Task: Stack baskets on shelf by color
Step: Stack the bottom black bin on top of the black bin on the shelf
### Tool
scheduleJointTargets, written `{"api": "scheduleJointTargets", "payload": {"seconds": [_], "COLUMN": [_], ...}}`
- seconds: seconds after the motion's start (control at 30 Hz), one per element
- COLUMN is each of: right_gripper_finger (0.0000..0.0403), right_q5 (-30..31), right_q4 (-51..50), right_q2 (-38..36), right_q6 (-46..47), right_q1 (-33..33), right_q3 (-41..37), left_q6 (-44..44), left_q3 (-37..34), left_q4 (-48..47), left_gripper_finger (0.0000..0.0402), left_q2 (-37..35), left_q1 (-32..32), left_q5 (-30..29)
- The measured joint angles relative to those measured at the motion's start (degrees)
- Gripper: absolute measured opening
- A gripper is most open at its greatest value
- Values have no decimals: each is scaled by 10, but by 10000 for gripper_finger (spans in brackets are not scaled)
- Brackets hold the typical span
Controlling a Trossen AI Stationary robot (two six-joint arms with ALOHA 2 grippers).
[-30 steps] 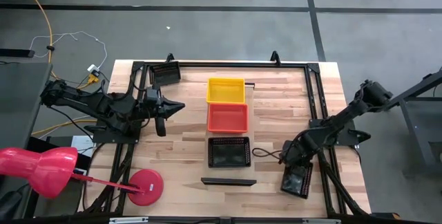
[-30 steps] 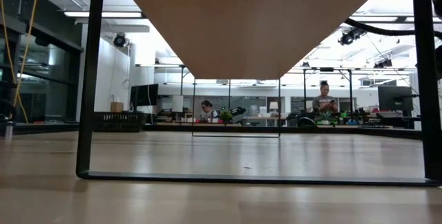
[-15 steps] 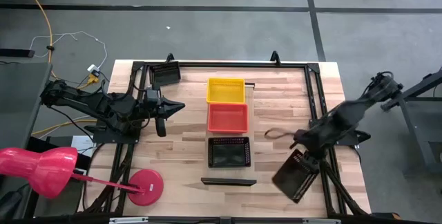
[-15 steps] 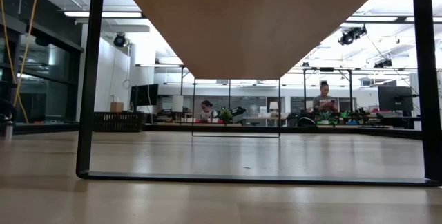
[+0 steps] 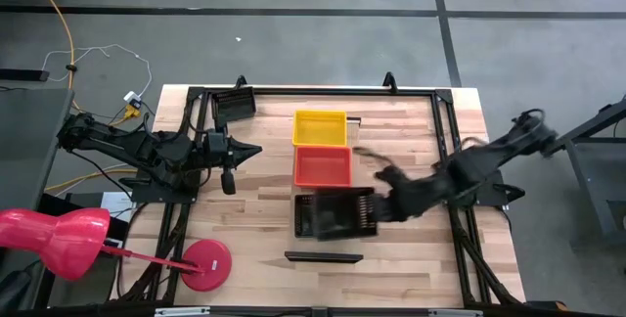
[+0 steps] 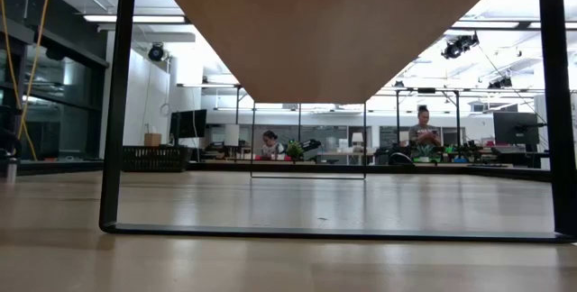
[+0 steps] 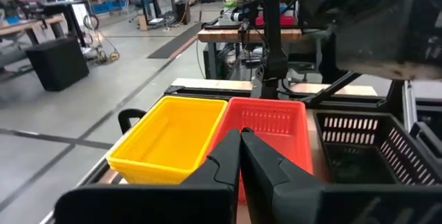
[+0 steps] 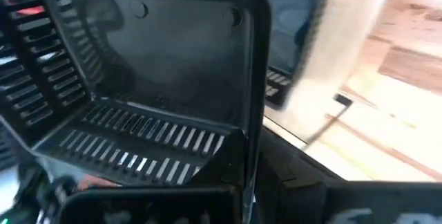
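Right end effector is clamping a black basket over the black one on the shelf, frame centre. Yellow basket and red-orange basket are sitting just above. Left end effector, fingers together, is idling left. Another black basket and pink lamp base are occupying the bench left edge.

Overhead and left wrist views share the yellow basket.

A pink lamp with a round flat base stands at the near left corner of the light-wood plank tabletop, its rounded pink shade hanging out past the table's left edge. A yellow cable and a thin white wire trail over the grey floor. In the low view, two people sit far back at desks.
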Motion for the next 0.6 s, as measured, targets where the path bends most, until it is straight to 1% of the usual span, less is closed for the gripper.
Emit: {"api": "scheduleJointTargets", "payload": {"seconds": [0.13, 0.3, 0.37, 0.47, 0.6], "right_gripper_finger": [0, 0, 0, 0, 0], "right_q5": [9, 9, 4, -18, -26], "right_q4": [-32, -118, -157, -207, -232], "right_q2": [88, 169, 192, 216, 226], "right_q6": [6, 19, 18, 19, 28], "right_q1": [-15, -28, -31, -36, -37], "right_q3": [80, 172, 202, 232, 239], "left_q6": [19, 24, 24, 24, 24], "left_q3": [0, 0, 0, 0, 0], "left_q4": [0, 0, 0, 0, 0], "left_gripper_finger": [0, 0, 0, 0, 0], "left_q2": [0, 0, 0, 0, 0], "left_q1": [0, 0, 0, 0, 0], "left_q5": [0, 0, 0, 0, 0]}}
